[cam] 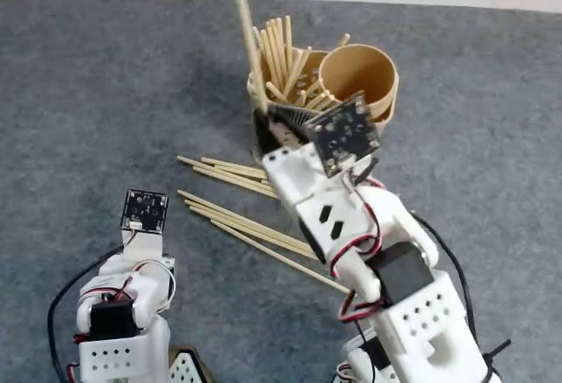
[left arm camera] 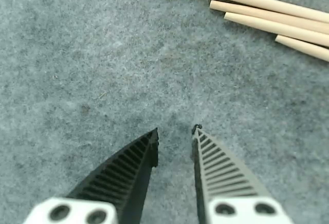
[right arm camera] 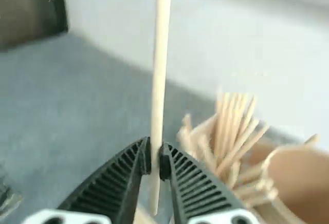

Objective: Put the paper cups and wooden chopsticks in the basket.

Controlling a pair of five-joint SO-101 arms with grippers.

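Observation:
My right gripper (right arm camera: 156,152) is shut on one wooden chopstick (right arm camera: 160,54), held upright. From above, that chopstick (cam: 246,23) stands beside a basket that holds a brown paper cup (cam: 362,71) and a bunch of chopsticks (cam: 283,58). The right wrist view has the bunch (right arm camera: 231,131) and a cup (right arm camera: 303,178) just beyond the fingers. Several loose chopsticks (cam: 250,225) lie on the grey carpet between the arms. My left gripper (left arm camera: 175,130) hovers open over bare carpet, with chopstick ends (left arm camera: 267,13) a short way ahead of it.
Grey carpet (cam: 88,93) covers the table, with a pale wall strip along the far edge. The right arm's body (cam: 369,251) stretches over the loose chopsticks. The left arm's base (cam: 118,330) sits at the near left.

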